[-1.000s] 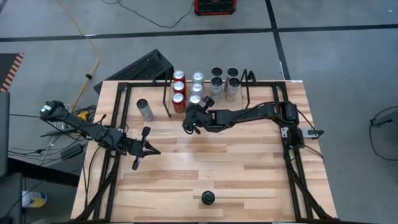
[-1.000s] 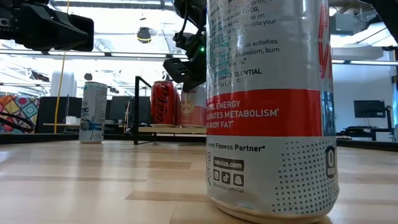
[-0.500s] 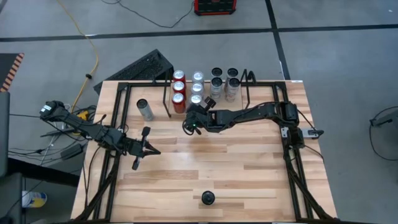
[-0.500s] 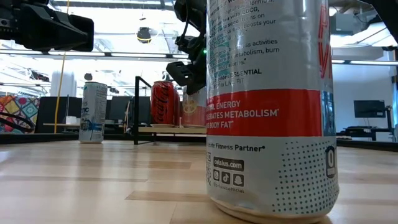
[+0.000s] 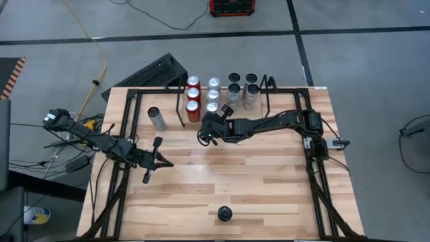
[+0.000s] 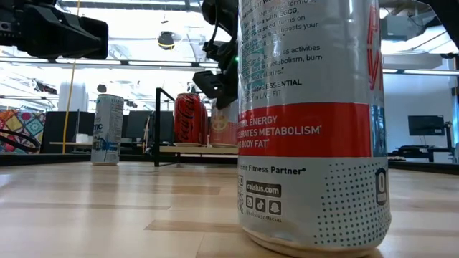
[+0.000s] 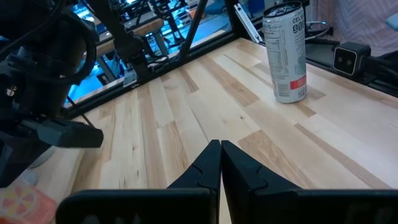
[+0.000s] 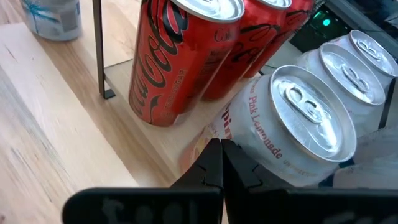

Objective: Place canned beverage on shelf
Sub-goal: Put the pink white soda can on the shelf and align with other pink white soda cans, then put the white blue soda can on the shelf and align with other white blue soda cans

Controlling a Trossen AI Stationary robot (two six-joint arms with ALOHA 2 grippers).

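Can [image 5: 224, 214] stands upright on the table [image 5: 255, 181], well apart from the shelf [image 5: 222, 101], on the opposite side of the board. The low view shows this can [image 6: 313, 122] close up with its red band and print, which the high view cannot resolve. The right wrist view alone shows shelf contents in detail: 3 red cans [image 8: 186, 56] beside a white can [image 8: 292, 130] lettered "Pink Lemonade". Right gripper [image 5: 205, 136] sits just in front of the shelf, fingers [image 8: 211, 168] pressed together, holding nothing, tips close to the white can. Left gripper [image 5: 149, 176] waits well to the left of the shelf, fingers [image 7: 214, 165] likewise closed and empty. 1 more can [image 5: 156, 118] stands just left of the shelf. The table is pale wood planks; grey floor, a yellow cable [image 5: 94, 47] beyond.
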